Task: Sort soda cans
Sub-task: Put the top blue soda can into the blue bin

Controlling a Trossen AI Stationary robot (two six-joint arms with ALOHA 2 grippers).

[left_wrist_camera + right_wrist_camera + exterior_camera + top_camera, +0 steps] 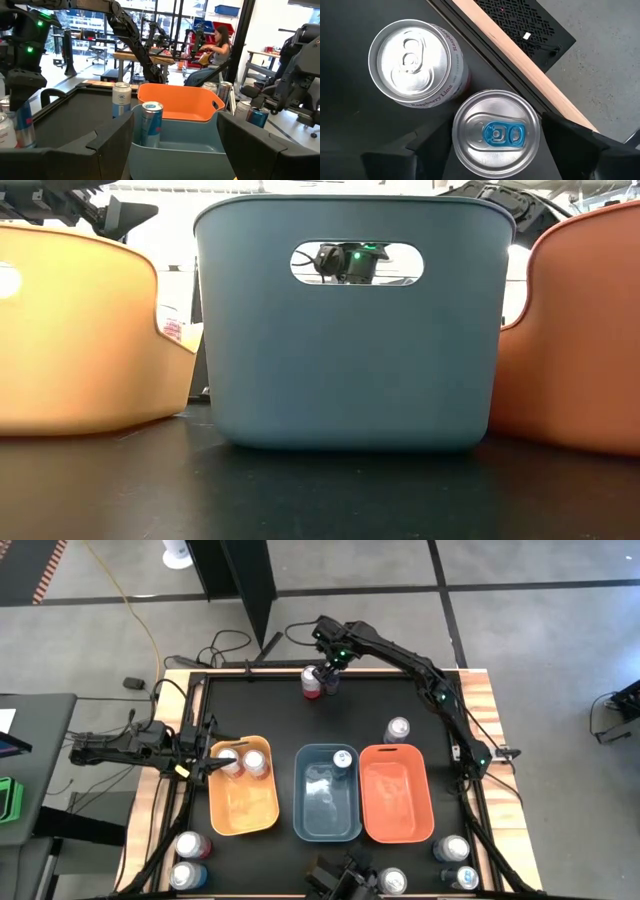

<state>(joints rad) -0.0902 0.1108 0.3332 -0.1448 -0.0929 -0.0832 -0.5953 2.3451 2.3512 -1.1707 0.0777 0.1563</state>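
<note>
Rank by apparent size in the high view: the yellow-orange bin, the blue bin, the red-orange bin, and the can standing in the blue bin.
1-3. yellow-orange bin, blue bin and red-orange bin: these look alike, so I won't rank them.
4. can in the blue bin: clearly smallest.

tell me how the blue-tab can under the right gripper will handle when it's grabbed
The blue-tab can looks rigid and smooth, so probably slick between the right gripper fingers. Upright with its tab unopened, it is likely full and heavy for its size. The raspberry lime can stands close beside it, so a nudge could knock that one.
</note>
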